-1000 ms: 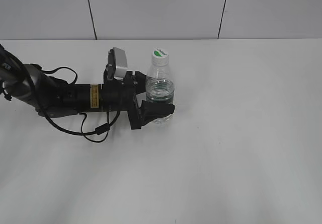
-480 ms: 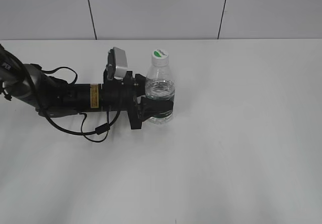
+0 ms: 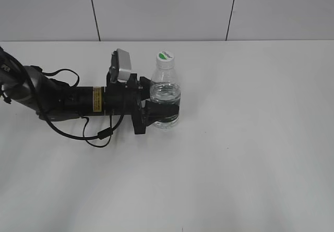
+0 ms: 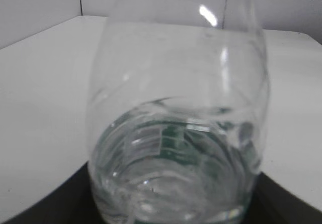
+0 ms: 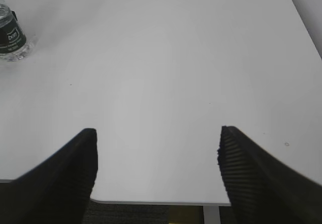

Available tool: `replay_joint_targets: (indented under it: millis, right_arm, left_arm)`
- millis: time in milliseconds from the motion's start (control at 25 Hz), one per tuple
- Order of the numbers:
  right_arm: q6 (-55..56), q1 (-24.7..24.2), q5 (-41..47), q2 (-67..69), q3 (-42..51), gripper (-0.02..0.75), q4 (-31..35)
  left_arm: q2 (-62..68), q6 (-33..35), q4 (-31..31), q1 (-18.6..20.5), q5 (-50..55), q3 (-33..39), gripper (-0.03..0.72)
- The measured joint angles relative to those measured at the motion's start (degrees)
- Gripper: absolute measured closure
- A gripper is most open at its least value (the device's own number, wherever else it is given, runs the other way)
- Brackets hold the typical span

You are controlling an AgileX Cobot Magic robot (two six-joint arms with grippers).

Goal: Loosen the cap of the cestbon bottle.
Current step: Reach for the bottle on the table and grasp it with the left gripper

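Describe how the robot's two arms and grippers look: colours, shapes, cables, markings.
The left arm is a black cylinder with a yellow label, loose black cables looping beneath it, and a grey box-shaped camera on top. Its left gripper is black and angular. The right gripper shows only two black fingers with ribbed inner faces; its arm is out of view.

The left arm (image 3: 57, 101) is a matte black cylinder, thicker toward its shoulder end, with a small yellow label (image 3: 97, 99) banding it just behind the wrist. Above the wrist sits a light grey, box-shaped camera housing (image 3: 123, 65) on a black bracket. A thin black cable (image 3: 86, 135) droops in loops beneath the label. The right gripper (image 5: 156, 171) shows two broad black fingers (image 5: 251, 176) (inner faces finely ribbed), tips rounded
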Motion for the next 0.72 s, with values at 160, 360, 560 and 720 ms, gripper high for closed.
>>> replay_joint_targets:
  millis: [160, 360, 560, 720]
  right_arm:
    - [0.0, 0.0, 0.0, 0.0, 0.0, 0.169, 0.0]
    - [0.27, 0.0, 0.0, 0.0, 0.0, 0.169, -0.81]
    - [0.35, 0.0, 0.0, 0.37, 0.0, 0.169, -0.16]
    - [0.46, 0.0, -0.18, 0.51, 0.0, 0.169, 3.39]
  left_arm:
    - [0.0, 0.0, 0.07, 0.0, 0.0, 0.0, 0.277]
    - [0.0, 0.0, 0.07, 0.0, -0.06, 0.0, 0.277]
    - [0.0, 0.0, 0.12, 0.0, -0.06, 0.0, 0.278]
    - [0.0, 0.0, 0.12, 0.0, -0.06, 0.0, 0.278]
